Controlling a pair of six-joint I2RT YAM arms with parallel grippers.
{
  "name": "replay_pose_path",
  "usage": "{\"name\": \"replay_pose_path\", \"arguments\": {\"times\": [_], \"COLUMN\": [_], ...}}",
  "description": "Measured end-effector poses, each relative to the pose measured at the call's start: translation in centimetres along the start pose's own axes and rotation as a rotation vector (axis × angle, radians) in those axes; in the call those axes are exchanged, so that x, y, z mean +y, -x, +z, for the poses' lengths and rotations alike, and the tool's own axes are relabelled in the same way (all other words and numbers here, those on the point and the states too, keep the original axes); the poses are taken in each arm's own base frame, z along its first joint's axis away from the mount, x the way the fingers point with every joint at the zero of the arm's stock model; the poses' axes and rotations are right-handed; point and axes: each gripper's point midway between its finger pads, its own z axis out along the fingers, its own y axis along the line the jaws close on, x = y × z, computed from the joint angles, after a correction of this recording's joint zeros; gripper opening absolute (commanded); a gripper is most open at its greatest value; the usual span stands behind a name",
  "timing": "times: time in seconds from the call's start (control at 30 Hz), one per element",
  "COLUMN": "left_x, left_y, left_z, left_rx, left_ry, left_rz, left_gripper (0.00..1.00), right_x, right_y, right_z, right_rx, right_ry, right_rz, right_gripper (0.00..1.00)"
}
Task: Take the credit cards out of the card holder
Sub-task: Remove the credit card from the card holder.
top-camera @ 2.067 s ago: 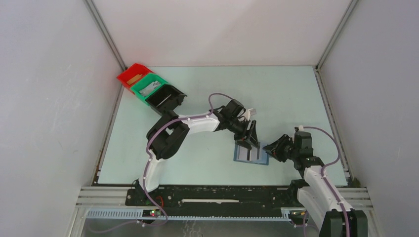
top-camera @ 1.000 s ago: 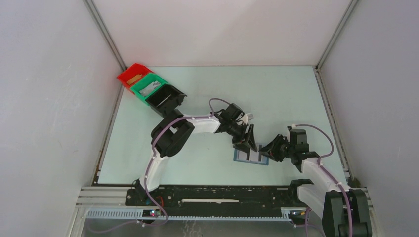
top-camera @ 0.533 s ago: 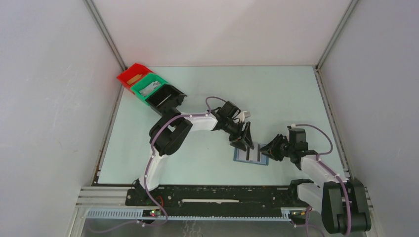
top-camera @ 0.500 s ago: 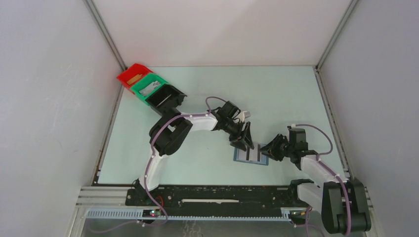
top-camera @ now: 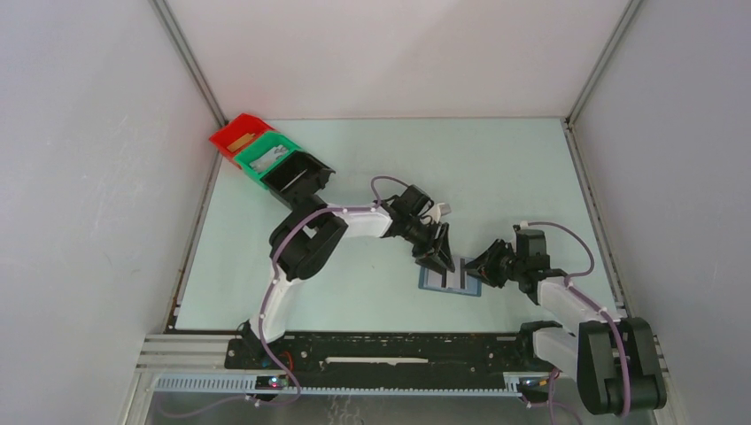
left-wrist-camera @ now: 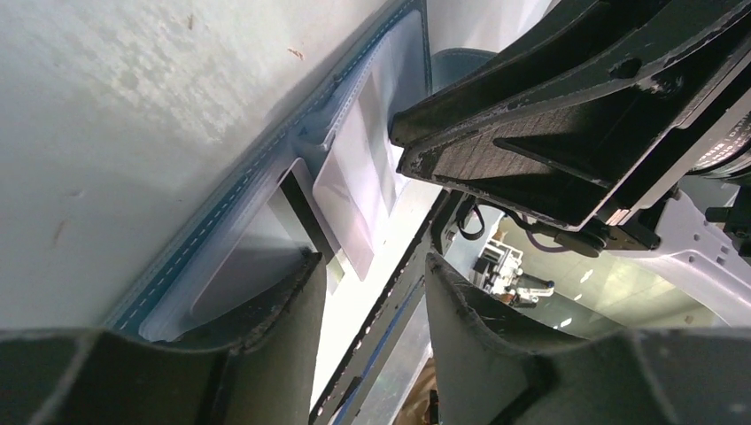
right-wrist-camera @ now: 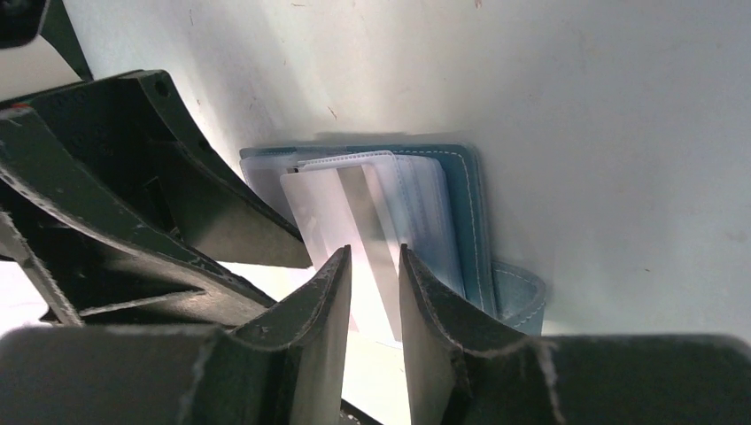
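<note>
The card holder (top-camera: 450, 282) lies open on the table (top-camera: 496, 177), at about 5 o'clock from the middle. The left gripper (left-wrist-camera: 370, 263) sits at its 11 o'clock with fingers a bit apart. One finger seems to press the holder down so it won't slide. The right gripper (right-wrist-camera: 374, 257) reaches in from 3 o'clock. Its fingers leave only a thin gap, lined up with a pale card (right-wrist-camera: 341, 208) (the one with a dark stripe), ready to pinch it, I think.

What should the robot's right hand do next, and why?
Probably close the right hand on the pale card and pull: it sticks out of the card holder between the open fingers, and the left hand rests on the holder.
</note>
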Motion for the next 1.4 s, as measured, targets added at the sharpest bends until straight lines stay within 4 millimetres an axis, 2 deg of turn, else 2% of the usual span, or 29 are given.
{"name": "replay_pose_path", "arguments": {"times": [0.13, 0.3, 0.4, 0.6, 0.7, 0.73, 0.97, 1.13, 1.4], "left_x": [0.1, 0.2, 0.3, 0.7, 1.0, 1.0, 1.1, 2.0, 4.4], "left_y": [-0.4, -0.3, -0.1, 0.1, 0.2, 0.2, 0.4, 0.2, 0.8], "left_z": [0.4, 0.6, 0.7, 1.1, 1.4, 1.4, 1.0, -1.0, -7.2], "left_rx": [0.004, -0.004, -0.009, -0.016, -0.017, -0.017, -0.015, 0.001, -0.02], "left_ry": [-0.002, 0.0, 0.002, 0.001, 0.0, 0.0, -0.022, -0.019, 0.146], "left_rz": [-0.013, -0.022, -0.027, -0.031, -0.046, -0.047, -0.044, -0.034, 0.013], "left_gripper": [0.45, 0.27, 0.21, 0.18, 0.02, 0.0, 0.0, 0.0, 0.0], "right_x": [0.2, 0.4, 0.4, 0.4, 0.3, 0.3, 0.2, 0.2, 0.1], "right_y": [-0.1, -0.2, -0.2, -0.2, -0.2, -0.2, -0.3, -0.3, -0.2], "right_z": [0.2, 0.3, 0.3, 0.3, 0.3, 0.3, 0.3, 0.3, 0.3], "right_rx": [-0.001, 0.0, 0.0, -0.001, -0.002, -0.002, -0.008, -0.008, -0.01], "right_ry": [0.012, 0.017, 0.017, 0.019, 0.018, 0.017, 0.016, 0.015, 0.018], "right_rz": [0.006, 0.012, 0.014, 0.017, 0.017, 0.017, 0.021, 0.024, 0.031], "right_gripper": [0.35, 0.35, 0.34, 0.34, 0.34, 0.34, 0.33, 0.33, 0.33]}}
